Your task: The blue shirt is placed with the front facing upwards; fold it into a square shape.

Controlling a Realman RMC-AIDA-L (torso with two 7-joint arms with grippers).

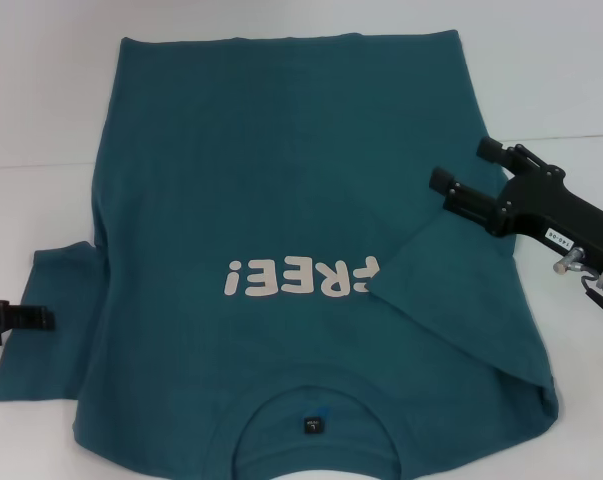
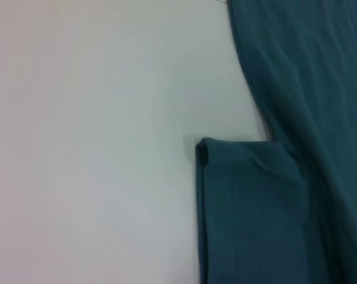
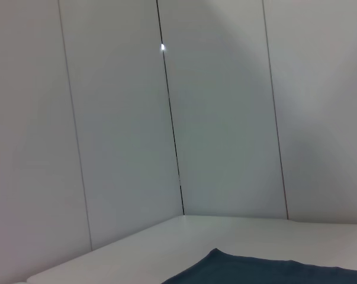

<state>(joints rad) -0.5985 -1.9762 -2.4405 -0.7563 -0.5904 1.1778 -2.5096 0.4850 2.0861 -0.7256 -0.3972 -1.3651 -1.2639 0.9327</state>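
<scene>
Blue shirt (image 1: 281,200) lies flat on the white surface (image 1: 41,90), filling the middle of the head frame, "FREE!" lettering (image 1: 299,277) up, its right sleeve (image 1: 461,290) folded inward. Right claw (image 1: 465,172), at the right edge, hovers wide apart above that sleeve, holding nothing. Left claw (image 1: 16,320), at the left edge beside the other sleeve (image 1: 46,320); I cannot tell its state.

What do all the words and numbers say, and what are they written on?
"FREE!" in white letters on the blue shirt, upside down in the head view; a folded-over sleeve partly hides the "F".
Neck label on the shirt: a tiny mark, too small to read.
White sticker on the right gripper: small dark print, too small to read.
The wrist views show no writing.
</scene>
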